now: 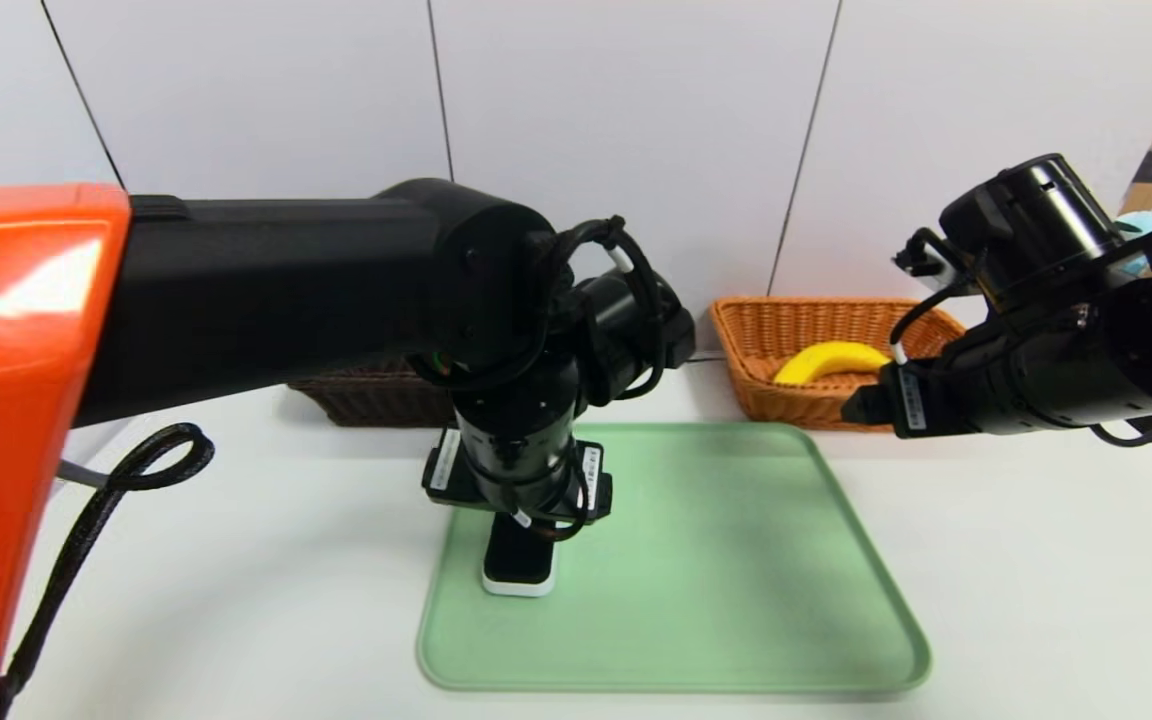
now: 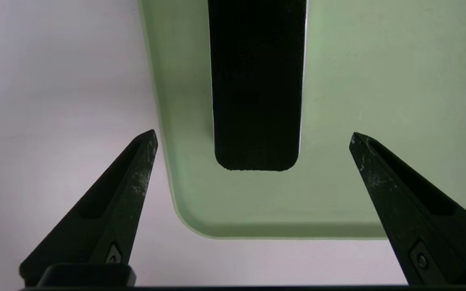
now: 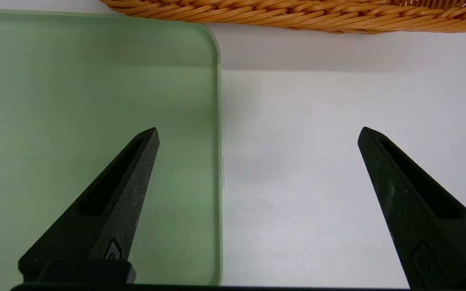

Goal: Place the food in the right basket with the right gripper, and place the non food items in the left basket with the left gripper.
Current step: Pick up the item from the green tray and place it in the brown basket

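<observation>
Head view gives me a white worktop (image 1: 1036, 560) under white wall panels, with a green tray (image 1: 736, 560) as my landmark. On its left part lies the black slab (image 1: 519, 560), white-based, my left gripper (image 2: 253, 137) over it, jaws apart. Behind the tray, the banana (image 1: 829, 360) rests in the right basket (image 1: 766, 335); beside it, my right gripper (image 3: 257, 133) hangs, jaws apart.

The banana (image 1: 829, 361), yellow and curved, lies in the orange-tan basket (image 1: 754, 352); the black slab (image 2: 256, 87) with white base lies flat, its rounded end between and just beyond the left fingers (image 2: 134, 190); the dark basket (image 1: 368, 395) sits behind, mostly hidden.
</observation>
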`<state>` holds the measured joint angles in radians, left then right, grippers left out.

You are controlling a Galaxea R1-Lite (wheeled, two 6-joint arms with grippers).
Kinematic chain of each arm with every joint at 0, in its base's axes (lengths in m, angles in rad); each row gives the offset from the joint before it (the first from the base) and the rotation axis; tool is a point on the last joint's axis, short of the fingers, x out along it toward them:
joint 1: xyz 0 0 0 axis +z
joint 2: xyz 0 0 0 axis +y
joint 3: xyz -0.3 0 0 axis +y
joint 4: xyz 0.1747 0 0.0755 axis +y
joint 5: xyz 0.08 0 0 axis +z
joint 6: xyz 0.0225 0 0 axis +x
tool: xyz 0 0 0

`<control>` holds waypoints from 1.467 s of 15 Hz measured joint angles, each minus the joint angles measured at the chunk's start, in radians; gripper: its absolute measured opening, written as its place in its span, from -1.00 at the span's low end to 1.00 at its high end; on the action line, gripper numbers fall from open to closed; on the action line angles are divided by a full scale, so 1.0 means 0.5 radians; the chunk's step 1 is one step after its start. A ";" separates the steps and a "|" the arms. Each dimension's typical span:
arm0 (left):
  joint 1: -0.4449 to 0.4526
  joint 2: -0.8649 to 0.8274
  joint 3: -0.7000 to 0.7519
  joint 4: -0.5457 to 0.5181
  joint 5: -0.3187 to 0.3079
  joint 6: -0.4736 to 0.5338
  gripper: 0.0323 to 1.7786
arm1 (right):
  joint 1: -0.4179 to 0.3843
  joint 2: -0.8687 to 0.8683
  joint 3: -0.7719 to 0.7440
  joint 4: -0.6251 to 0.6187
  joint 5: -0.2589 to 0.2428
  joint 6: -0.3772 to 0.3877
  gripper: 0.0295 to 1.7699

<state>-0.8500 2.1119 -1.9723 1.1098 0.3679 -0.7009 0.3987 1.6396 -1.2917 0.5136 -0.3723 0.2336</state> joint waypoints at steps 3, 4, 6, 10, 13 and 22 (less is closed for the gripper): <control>0.028 0.062 -0.004 -0.009 -0.053 -0.062 0.90 | -0.001 0.017 -0.004 -0.012 0.014 0.000 0.91; 0.038 0.080 -0.005 -0.018 -0.058 -0.064 0.90 | -0.001 0.021 -0.005 -0.014 0.030 0.000 0.91; 0.053 0.109 -0.007 -0.050 -0.060 -0.066 0.90 | -0.001 0.026 -0.008 -0.015 0.034 0.000 0.91; 0.081 0.162 -0.007 -0.076 -0.057 -0.063 0.90 | -0.004 0.034 -0.009 -0.018 0.043 0.000 0.91; 0.123 0.218 -0.007 -0.127 -0.063 -0.060 0.90 | -0.005 0.036 -0.009 -0.018 0.069 0.000 0.91; 0.158 0.284 -0.007 -0.188 -0.133 -0.060 0.80 | -0.020 0.072 -0.013 -0.114 0.088 -0.006 0.92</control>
<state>-0.7711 2.2538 -1.9757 1.0160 0.3015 -0.7306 0.3887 1.6755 -1.2983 0.4568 -0.3285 0.2304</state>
